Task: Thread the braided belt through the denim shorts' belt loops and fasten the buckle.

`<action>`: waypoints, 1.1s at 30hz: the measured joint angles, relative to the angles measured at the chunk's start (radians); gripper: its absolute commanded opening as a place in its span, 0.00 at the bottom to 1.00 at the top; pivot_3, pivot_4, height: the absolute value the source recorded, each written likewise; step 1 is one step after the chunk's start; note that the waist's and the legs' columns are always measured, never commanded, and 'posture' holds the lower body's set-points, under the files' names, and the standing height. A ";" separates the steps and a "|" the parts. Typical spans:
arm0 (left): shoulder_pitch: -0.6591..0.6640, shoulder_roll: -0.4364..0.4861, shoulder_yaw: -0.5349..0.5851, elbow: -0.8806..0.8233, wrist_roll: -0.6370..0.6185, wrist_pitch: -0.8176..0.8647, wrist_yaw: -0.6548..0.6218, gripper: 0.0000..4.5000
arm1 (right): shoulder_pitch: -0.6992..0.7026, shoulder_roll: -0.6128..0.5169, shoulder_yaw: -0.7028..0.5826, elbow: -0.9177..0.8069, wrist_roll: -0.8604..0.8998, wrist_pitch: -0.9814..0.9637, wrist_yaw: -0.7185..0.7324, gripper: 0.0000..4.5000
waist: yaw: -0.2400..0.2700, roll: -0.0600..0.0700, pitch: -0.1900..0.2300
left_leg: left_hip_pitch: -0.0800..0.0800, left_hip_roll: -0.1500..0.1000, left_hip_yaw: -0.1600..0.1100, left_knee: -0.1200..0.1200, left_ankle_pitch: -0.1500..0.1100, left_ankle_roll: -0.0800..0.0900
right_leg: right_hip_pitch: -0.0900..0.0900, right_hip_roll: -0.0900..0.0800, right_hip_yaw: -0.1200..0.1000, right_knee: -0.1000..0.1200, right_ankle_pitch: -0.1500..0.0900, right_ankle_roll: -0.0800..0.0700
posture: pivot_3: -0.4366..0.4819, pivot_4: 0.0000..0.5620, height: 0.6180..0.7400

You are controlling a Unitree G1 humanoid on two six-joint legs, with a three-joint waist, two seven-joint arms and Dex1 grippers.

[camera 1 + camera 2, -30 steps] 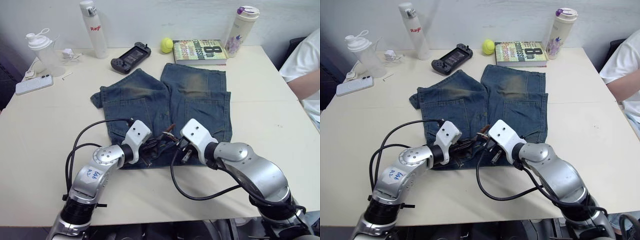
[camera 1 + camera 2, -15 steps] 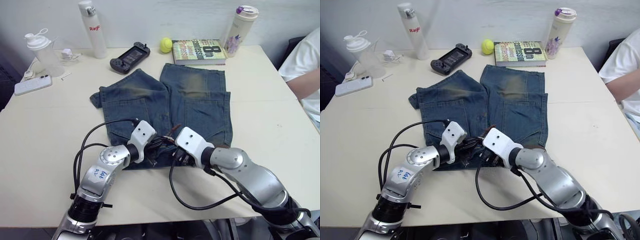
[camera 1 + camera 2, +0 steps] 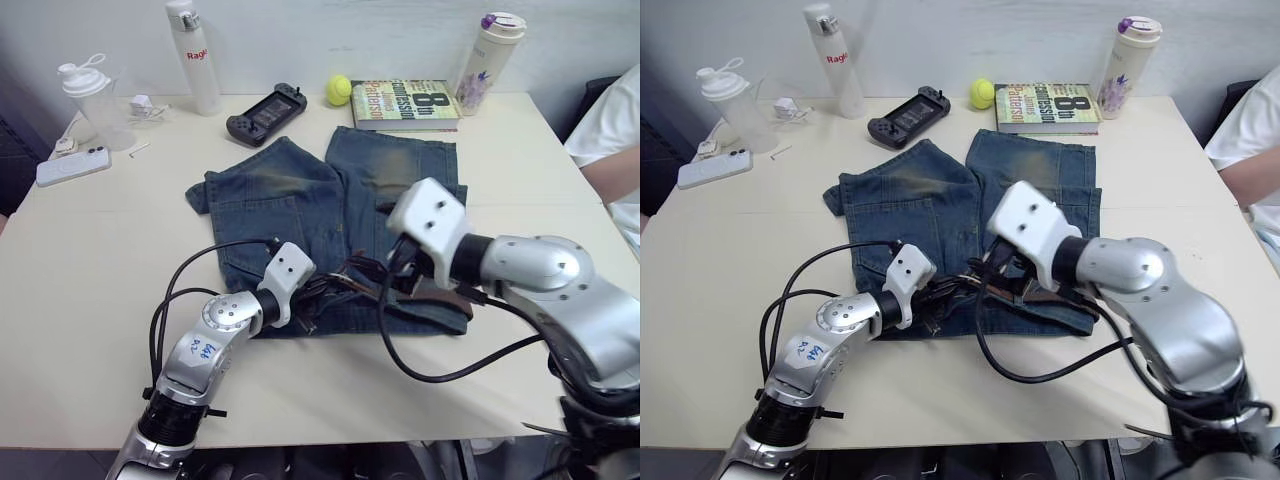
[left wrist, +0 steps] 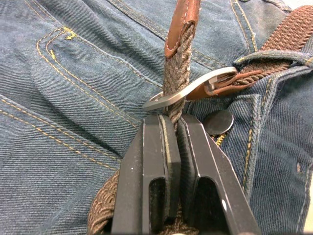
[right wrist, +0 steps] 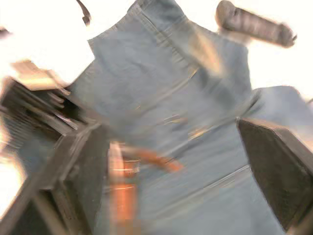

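I have the left gripper (image 4: 172, 128) with its jaws clamped on the braided belt (image 4: 177, 73), just behind where the strap has passed through the buckle (image 4: 188, 91); the tan leather tip (image 4: 182, 22) stands up beyond the frame. The buckle lies on the front of the denim shorts (image 3: 290, 205), beside their metal button (image 4: 218, 122), at the near edge of the waistband on the table (image 3: 100, 260). The rest of the belt runs off under a belt loop (image 4: 266, 57) along the waistband. My right gripper (image 5: 166, 161) hangs above the shorts with its jaws wide apart, holding nothing. The belt is a soft woven strap, ribbed and grippy, and I judge it will flop and twist if held far from the end, so I would take it close to the stiff leather tip or right at the buckle. The buckle is a thin, smooth metal frame and likely slippery; the leather tab behind it looks the safer hold. The denim is limp and will bunch if dragged.
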 measured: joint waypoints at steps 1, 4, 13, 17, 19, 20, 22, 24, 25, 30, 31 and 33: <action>0.000 0.000 0.000 0.000 0.000 0.000 0.000 0.00 | 0.001 -0.030 0.060 0.044 -0.067 -0.084 0.010 0.98 | 0.001 0.000 0.000 | 0.000 0.000 0.000 0.000 0.000 0.000 | 0.000 0.000 0.000 -0.001 0.000 0.000 | 0.48 0.27 1.00; 0.001 0.000 0.001 0.000 0.000 0.000 0.001 0.00 | 0.000 -0.052 0.160 0.179 -0.239 -0.323 0.023 0.98 | 0.003 0.000 0.000 | 0.000 0.000 0.000 0.002 0.000 0.000 | 0.000 0.000 0.000 -0.001 0.000 0.000 | 0.48 0.27 1.00; 0.003 -0.001 0.000 0.000 0.001 0.000 0.001 0.00 | -0.019 0.012 0.191 0.374 -0.438 -0.649 0.059 0.98 | 0.005 0.000 0.000 | -0.001 0.002 -0.002 0.007 0.000 0.000 | 0.002 0.001 -0.003 0.003 0.000 0.000 | 0.48 0.27 1.00; 0.005 -0.001 -0.001 0.000 0.001 0.000 0.002 0.00 | 0.002 0.050 0.187 0.391 -0.466 -0.671 0.090 0.83 | 0.005 0.000 0.000 | -0.001 0.002 -0.003 0.007 0.000 0.000 | 0.003 0.001 -0.004 0.003 0.000 0.000 | 0.48 0.27 1.00; 0.005 -0.002 -0.001 0.000 0.001 0.000 0.002 0.00 | 0.018 0.061 0.185 0.394 -0.482 -0.673 0.100 0.63 | 0.006 0.000 0.000 | -0.001 0.002 -0.003 0.008 0.000 0.000 | 0.004 0.001 -0.004 0.003 0.000 0.000 | 0.48 0.27 1.00; 0.005 -0.002 -0.001 0.000 0.001 0.000 0.002 0.00 | 0.027 0.069 0.185 0.396 -0.491 -0.674 0.104 0.52 | 0.005 0.000 0.000 | -0.001 0.002 -0.003 0.008 0.000 0.000 | 0.004 0.001 -0.004 0.003 0.000 0.000 | 0.48 0.27 1.00; 0.005 -0.002 -0.001 0.000 0.002 0.000 0.002 0.00 | 0.039 0.079 0.177 0.398 -0.503 -0.675 0.113 0.27 | 0.005 0.000 0.000 | -0.001 0.002 -0.003 0.008 0.000 0.000 | 0.004 0.001 -0.004 0.003 0.000 0.000 | 0.48 0.27 1.00; 0.005 -0.001 0.002 0.000 0.003 0.000 0.004 0.00 | 0.049 0.083 0.164 0.398 -0.511 -0.677 0.126 0.08 | 0.006 0.000 0.000 | -0.001 0.002 -0.003 0.008 0.000 0.000 | 0.004 0.001 -0.004 0.003 0.000 0.000 | 0.48 0.27 1.00; 0.005 -0.001 0.002 0.000 0.005 0.000 0.005 0.00 | 0.056 0.085 0.158 0.398 -0.513 -0.681 0.132 0.01 | 0.006 0.000 0.000 | -0.001 0.002 -0.003 0.008 0.000 0.000 | 0.004 0.001 -0.004 0.003 0.000 0.000 | 0.48 0.27 1.00; 0.007 -0.001 0.004 0.000 0.005 -0.003 0.000 0.24 | 0.091 0.111 0.123 0.387 -0.523 -0.671 0.153 0.00 | 0.006 0.000 0.000 | -0.001 0.002 -0.003 0.008 0.000 0.000 | 0.004 0.001 -0.004 0.003 0.000 0.000 | 0.48 0.27 1.00; 0.007 -0.003 0.004 0.000 -0.002 -0.008 -0.007 0.35 | 0.103 0.115 0.114 0.385 -0.525 -0.663 0.159 0.00 | 0.006 0.000 0.000 | -0.001 0.002 -0.003 0.008 0.000 0.000 | 0.004 0.001 -0.004 0.003 0.000 0.000 | 0.48 0.27 1.00; 0.008 -0.004 0.003 0.000 -0.008 -0.010 -0.017 0.53 | 0.114 0.121 0.108 0.382 -0.530 -0.657 0.165 0.00 | 0.006 0.000 0.000 | -0.001 0.002 -0.003 0.008 0.000 0.000 | 0.004 0.001 -0.004 0.003 0.000 0.000 | 0.48 0.27 1.00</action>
